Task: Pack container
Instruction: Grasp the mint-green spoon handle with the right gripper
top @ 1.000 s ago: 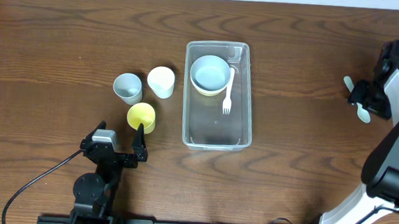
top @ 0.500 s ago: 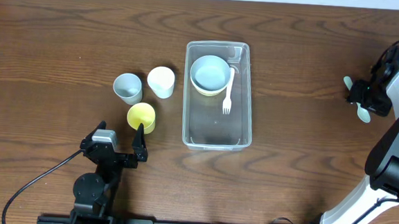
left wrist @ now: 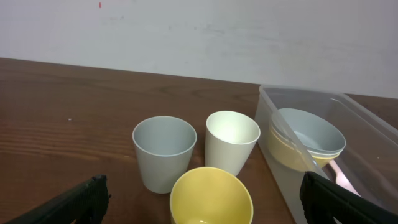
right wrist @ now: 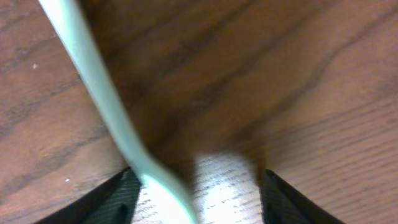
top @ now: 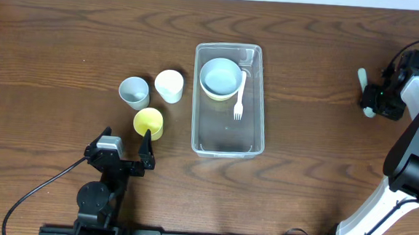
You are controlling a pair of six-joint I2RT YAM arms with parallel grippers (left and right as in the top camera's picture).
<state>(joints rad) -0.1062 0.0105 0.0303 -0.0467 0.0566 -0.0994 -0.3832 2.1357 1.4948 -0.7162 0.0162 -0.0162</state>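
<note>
Glistening clear plastic container [top: 223, 135] (rounded corners)

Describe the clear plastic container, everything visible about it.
The container is a clear rectangular plastic tub with rounded corners and a rim. It stands open-topped and upright on the wooden table, its long side running away from the arms. Stacked bowls fill its far end, a white fork lies just right of them, and the near half is bare. Three cups stand apart on its left.
</note>
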